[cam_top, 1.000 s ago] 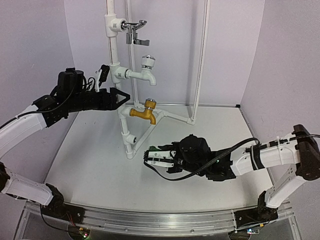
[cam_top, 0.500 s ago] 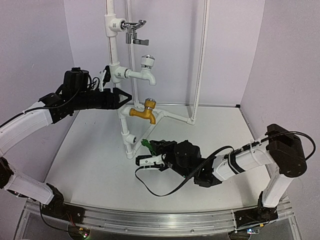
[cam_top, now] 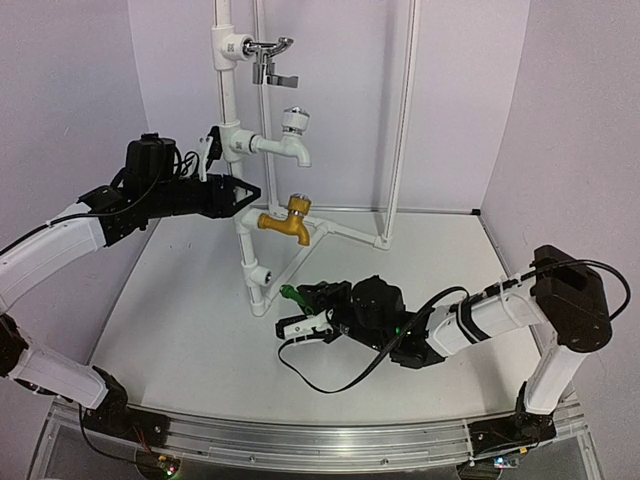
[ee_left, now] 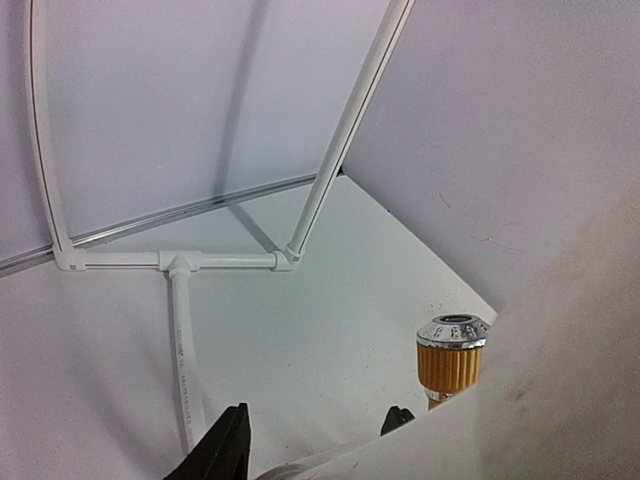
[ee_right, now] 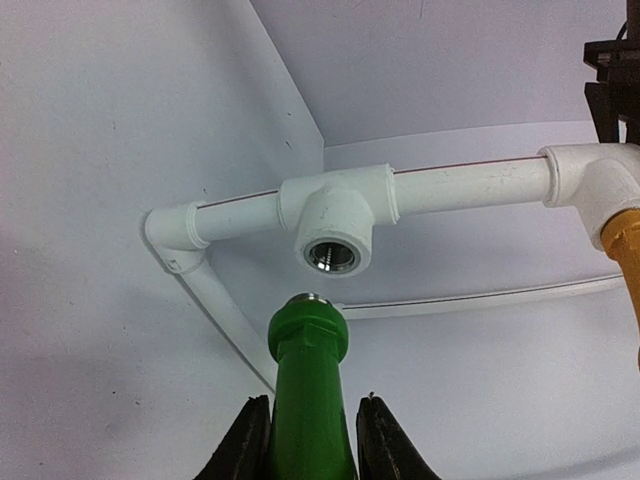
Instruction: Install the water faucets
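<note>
**Green tap** point(ee_right: 308, 340): Off the tabletop point(cam_top: 180, 330), near its middle, in front of the pipe frame's foot. The threaded end points at the open socket, just short of it and a little below its line. It is not yet entered. My judgement is that it is held this way so the thread can go straight in.

**Right gripper** point(ee_right: 312, 410): Fingers pinch the green tap's body from both sides, leaving the threaded end free to enter.

**Socket** point(ee_right: 333, 225): White tee low on the pipe frame point(cam_top: 228, 100). The mouth faces the tap. Metal thread shows inside and nothing is in it. It is the only unfilled fitting I can see.

**Left gripper** point(cam_top: 250, 192): Raised toward the far left, at the frame's upright above the brass tap. Fingers stand apart with a pale pipe section between them. Whether they press on it cannot be told. It is probably there to steady the frame against the push and twist of threading.

**Filled fittings, top to bottom:**
- Chrome tap point(cam_top: 268, 60)
- White tap point(cam_top: 290, 145)
- Brass tap point(cam_top: 288, 225)

Each is seated in the frame with its spout toward the right.

**Cable** point(cam_top: 330, 380): Black, looping on the tabletop under the right arm.
</note>
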Motion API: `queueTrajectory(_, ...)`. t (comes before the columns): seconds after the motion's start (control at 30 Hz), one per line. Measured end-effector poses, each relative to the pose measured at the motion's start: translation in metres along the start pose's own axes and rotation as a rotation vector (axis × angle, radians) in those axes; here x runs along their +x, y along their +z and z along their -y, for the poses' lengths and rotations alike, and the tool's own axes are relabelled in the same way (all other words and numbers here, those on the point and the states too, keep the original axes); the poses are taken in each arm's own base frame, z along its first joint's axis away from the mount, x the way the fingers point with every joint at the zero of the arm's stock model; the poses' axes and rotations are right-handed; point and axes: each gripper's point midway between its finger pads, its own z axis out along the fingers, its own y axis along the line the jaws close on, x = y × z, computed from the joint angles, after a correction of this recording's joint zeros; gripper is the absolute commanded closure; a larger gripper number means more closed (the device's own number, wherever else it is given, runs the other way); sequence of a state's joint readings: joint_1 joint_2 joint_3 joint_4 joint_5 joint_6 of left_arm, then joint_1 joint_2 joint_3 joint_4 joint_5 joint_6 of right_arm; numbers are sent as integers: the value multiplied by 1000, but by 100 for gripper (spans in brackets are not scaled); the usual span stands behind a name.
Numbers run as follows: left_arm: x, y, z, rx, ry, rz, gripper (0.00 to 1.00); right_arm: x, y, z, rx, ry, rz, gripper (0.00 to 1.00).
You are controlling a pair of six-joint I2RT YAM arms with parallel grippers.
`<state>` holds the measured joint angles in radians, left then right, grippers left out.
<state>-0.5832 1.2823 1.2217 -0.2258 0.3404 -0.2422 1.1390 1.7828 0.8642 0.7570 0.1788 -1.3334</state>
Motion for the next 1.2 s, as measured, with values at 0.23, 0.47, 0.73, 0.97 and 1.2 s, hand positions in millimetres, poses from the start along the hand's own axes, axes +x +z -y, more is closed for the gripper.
queueTrajectory(0.23, 1, -1, -2, 10, 5, -6, 100, 10, 8, 9, 34, -24, 18, 100)
queueTrajectory(0.47, 5, -5, -1, 29, 20, -4, 100, 1, 19, 0, 39, -40, 73, 100)
queueTrajectory(0.73, 7, -9, 0, 58, 26, -3, 100, -1, 24, 8, 79, -38, 110, 100)
queueTrajectory(0.97, 8, -11, 2, 88, 35, -10, 100, 5, 28, 20, 136, -25, 133, 100)
queueTrajectory(1.2, 10, -11, 3, 100, 47, -21, 100, 4, 33, 14, 133, -14, 154, 100)
